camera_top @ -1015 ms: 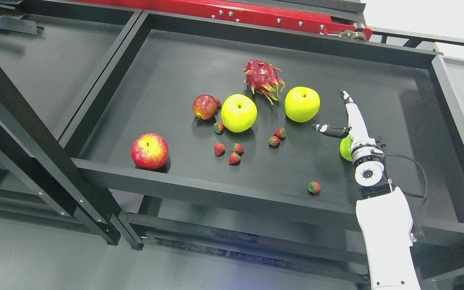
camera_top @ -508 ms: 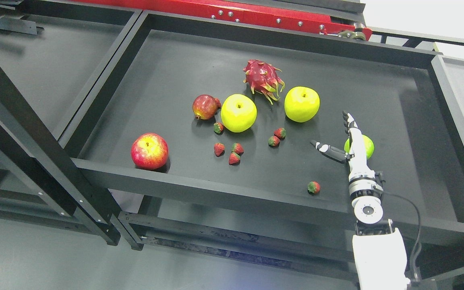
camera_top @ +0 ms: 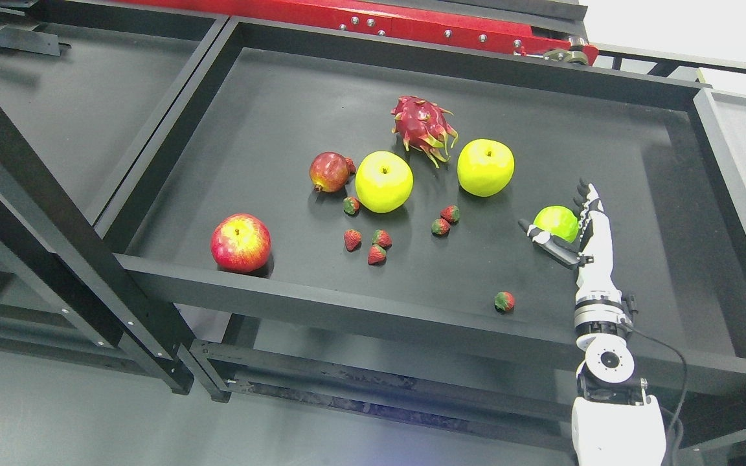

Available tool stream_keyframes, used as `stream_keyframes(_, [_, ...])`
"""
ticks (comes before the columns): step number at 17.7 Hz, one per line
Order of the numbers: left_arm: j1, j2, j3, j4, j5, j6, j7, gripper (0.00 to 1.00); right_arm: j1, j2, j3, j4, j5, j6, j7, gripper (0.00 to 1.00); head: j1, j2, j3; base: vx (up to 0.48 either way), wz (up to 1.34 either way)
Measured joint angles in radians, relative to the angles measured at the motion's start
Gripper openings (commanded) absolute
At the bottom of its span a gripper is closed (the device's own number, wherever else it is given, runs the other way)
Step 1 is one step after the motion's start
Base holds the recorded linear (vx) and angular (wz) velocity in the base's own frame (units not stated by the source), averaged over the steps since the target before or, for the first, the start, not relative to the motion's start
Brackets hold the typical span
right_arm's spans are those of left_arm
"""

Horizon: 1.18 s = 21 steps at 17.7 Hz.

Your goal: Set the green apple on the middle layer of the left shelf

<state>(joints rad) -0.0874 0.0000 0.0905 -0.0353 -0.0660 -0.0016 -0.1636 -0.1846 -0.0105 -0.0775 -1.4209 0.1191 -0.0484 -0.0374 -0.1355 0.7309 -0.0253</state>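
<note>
Between the thumb and the straightened fingers (camera_top: 588, 202) of my right hand (camera_top: 583, 230), the green apple (camera_top: 557, 223) is sitting on the shelf (camera_top: 269, 129). I am seeing the hand splayed, holding nothing; whether it is touching the apple is hard to tell.

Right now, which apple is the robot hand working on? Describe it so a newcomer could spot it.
Start at the black shelf tray holding the fruit and go to its right side, where the right robot hand reaches in. The green apple sits between its thumb and fingers. It is greener and looks smaller than the two yellow-green apples further left, and lies apart from them.
</note>
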Motion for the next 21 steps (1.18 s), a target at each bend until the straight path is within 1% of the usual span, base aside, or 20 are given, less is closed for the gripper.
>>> stream_keyframes(4, [0.0, 0.0, 0.0, 0.0, 0.0, 0.0, 0.0, 1.0, 0.007, 0.003, -0.014, -0.048, -0.064, -0.016, -0.004, 1.0, 0.0, 0.0, 0.0, 0.0, 0.0])
stream_keyframes(8, [0.0, 0.0, 0.0, 0.0, 0.0, -0.001, 0.0, 1.0, 0.011, 0.005, -0.023, -0.08, -0.094, -0.023, 0.001, 1.0, 0.0, 0.0, 0.0, 0.0, 0.0])
stream_keyframes(14, [0.0, 0.0, 0.0, 0.0, 0.0, -0.001, 0.0, 1.0, 0.015, 0.008, -0.026, -0.103, -0.111, -0.026, 0.004, 1.0, 0.0, 0.0, 0.0, 0.0, 0.0])
stream_keyframes(21, [0.0, 0.0, 0.0, 0.0, 0.0, -0.001, 0.0, 1.0, 0.029, 0.009, 0.019, -0.11, -0.117, -0.039, 0.005, 1.0, 0.0, 0.0, 0.0, 0.0, 0.0])
